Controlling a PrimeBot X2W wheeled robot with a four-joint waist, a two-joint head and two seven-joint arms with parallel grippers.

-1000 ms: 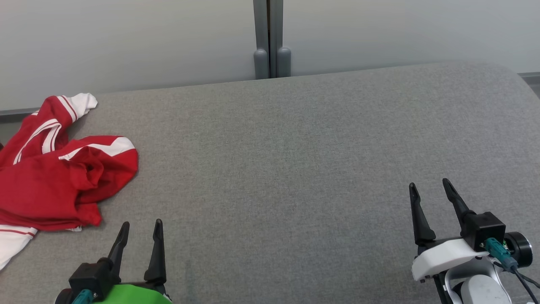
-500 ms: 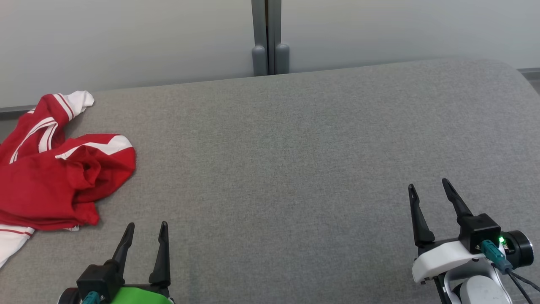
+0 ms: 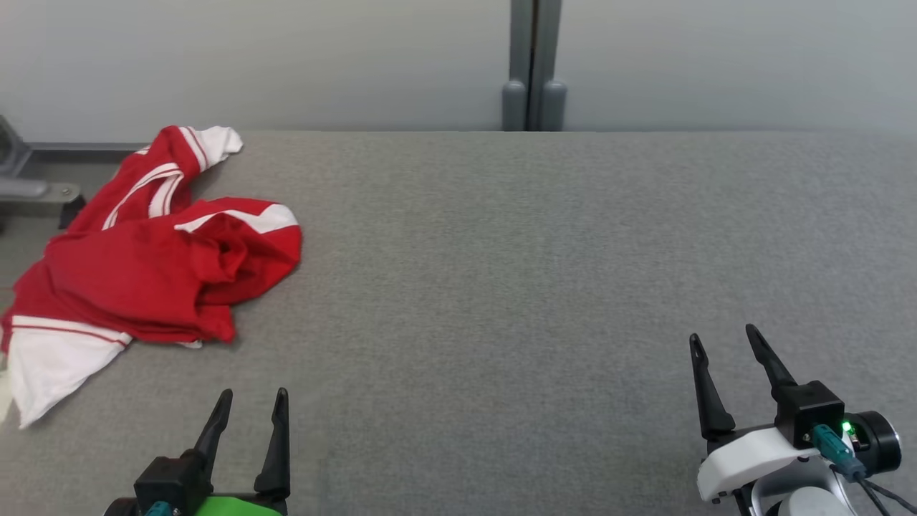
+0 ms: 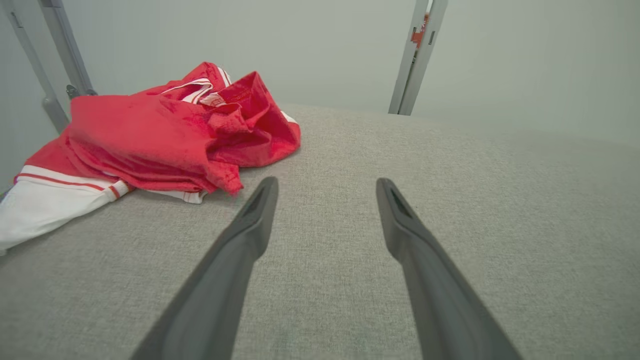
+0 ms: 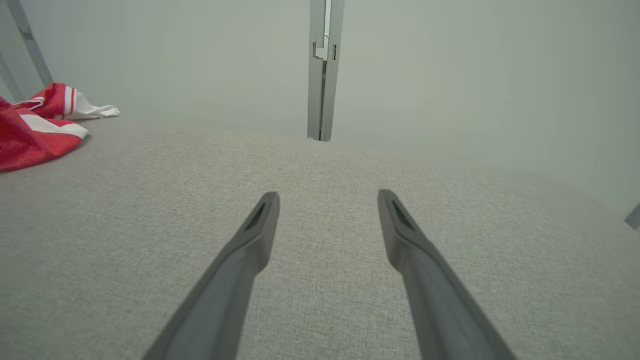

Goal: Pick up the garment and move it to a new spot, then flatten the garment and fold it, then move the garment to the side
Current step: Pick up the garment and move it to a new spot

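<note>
**Inspector:** Head view first. State of the fingers?

**Recorder:** The long dark left fingers [image 3: 275, 437] are spread apart with nothing between them, over the grey fabric-covered counter [image 3: 501, 287]. The right fingers [image 3: 708, 401] are likewise spread and empty.

**Inspector:** And the garment?

**Recorder:** The crumpled red cloth garment with white stripes and a white panel [image 3: 143, 279] lies on the counter. It is ahead of the left fingers and off to their left, not touching them. It is well apart from the right fingers, far to their left. A grey upright post [image 3: 534, 72] stands at the pale wall, beyond both sets of fingertips.

**Inspector:** Left wrist view.

**Recorder:** The left fingers [image 4: 250, 235] are parted wide above bare counter. The garment [image 4: 150, 135] is bunched ahead and to the left. Its nearest red fold is close beside the tip of that view's left finger. I cannot tell whether they touch.

**Inspector:** Right wrist view.

**Recorder:** The right fingers [image 5: 255, 240] are parted and hold nothing. The garment [image 5: 35, 135] lies far off to their left, well apart.
</note>
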